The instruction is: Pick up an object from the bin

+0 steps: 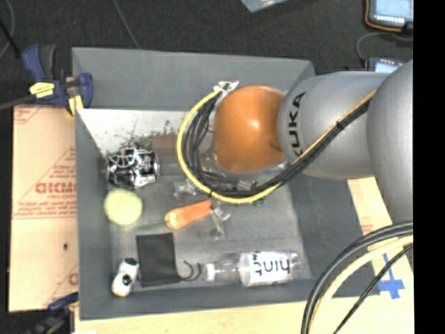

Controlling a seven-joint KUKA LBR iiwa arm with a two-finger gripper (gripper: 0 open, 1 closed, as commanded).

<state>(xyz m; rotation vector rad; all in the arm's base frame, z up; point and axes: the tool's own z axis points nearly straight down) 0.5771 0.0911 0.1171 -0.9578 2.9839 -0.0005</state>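
My gripper [201, 206] hangs below the orange cover near the bin's middle, open. One metal fingertip [183, 186] shows above and one [219, 225] below the right end of an orange carrot-shaped thing [186, 216]. That thing lies flat on the bin floor, pointing left, its right end between the two fingers; whether they touch it I cannot tell. A clear plastic bottle with a white label [256, 268] lies along the front wall, below the gripper. A flat black square pouch [156, 257] lies left of the bottle.
A yellow-green ball [124, 207] and a shiny black-and-white crumpled thing [132, 168] sit at the left. A small white-and-black toy [123, 282] lies in the front left corner. The arm and its cables cover the bin's right and back middle.
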